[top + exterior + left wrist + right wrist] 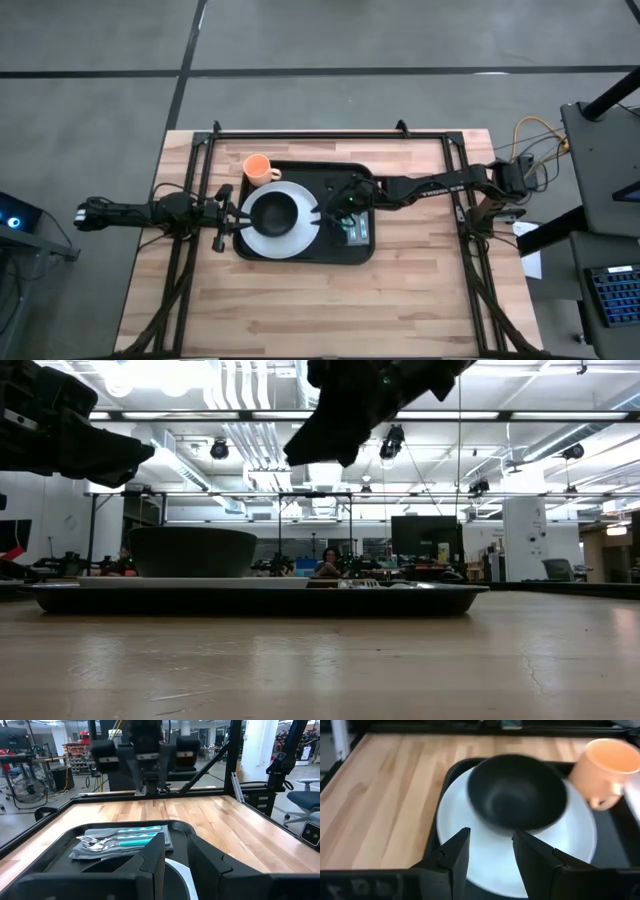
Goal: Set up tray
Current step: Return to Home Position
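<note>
While left claw (228, 214) and right claw (322, 208) hover spread, bowl (275, 211), plate (283, 249) and cup (258, 167) crowd the tray (310, 175)

An open industrial lab — exposed ceiling pipes (238, 390), concrete floor (400, 35), office chair (306, 800).

1. The floor (100, 60) is plain grey concrete with dark seams running across it.
2. The table (300, 300) is light butcher-block wood, with a black metal frame (330, 133) round its back and sides.
3. The ceiling (560, 390) is the open industrial kind: white pipes (240, 390), dark beams, bright lights.
4. Way back there's a white pillar (522, 530), benches piled with gear, and a person (327, 563) sitting.
5. An office chair (305, 802) sits off one side, and what looks like a floor fan (20, 785) off the other.
6. A keyboard (610, 295) sits on a dark desk beside the table.
</note>
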### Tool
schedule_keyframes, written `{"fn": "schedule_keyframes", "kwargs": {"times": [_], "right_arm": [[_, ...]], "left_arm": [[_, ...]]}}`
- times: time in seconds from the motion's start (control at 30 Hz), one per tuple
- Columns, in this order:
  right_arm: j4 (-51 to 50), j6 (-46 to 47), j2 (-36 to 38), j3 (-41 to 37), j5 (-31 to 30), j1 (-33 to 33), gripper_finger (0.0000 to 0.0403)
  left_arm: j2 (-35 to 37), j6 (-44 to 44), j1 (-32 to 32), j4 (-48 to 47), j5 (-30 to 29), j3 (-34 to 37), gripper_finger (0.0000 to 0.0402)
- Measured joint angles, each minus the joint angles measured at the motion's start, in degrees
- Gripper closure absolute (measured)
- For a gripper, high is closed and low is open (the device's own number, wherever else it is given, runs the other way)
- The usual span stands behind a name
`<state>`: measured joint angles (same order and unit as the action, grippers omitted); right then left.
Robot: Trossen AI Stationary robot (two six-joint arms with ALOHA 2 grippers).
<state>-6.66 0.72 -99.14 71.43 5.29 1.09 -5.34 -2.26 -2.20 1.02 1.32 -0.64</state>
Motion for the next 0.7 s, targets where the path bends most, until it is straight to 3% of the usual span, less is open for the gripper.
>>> {"fn": "schedule_keyframes", "kwargs": {"times": [0.13,0.3,0.57,0.7], "right_arm": [[3.98,-1.81,0.82,-4.62,0.61,-1.23,0.0265],[17.38,-3.72,3.79,-14.62,4.70,-1.22,0.0272],[21.91,-5.23,13.56,-22.61,5.35,-1.51,0.0273],[29.90,-5.93,18.66,-29.81,5.34,-1.49,0.0269]], "left_arm": [[0.00,0.00,-0.01,0.01,0.00,0.00,0.0337],[0.00,0.02,-0.01,0.00,0.00,0.00,0.0337],[-0.40,-0.09,-0.01,0.02,0.00,0.00,0.0337],[-0.46,-0.15,-0.02,0.02,0.00,0.00,0.0337]]}}
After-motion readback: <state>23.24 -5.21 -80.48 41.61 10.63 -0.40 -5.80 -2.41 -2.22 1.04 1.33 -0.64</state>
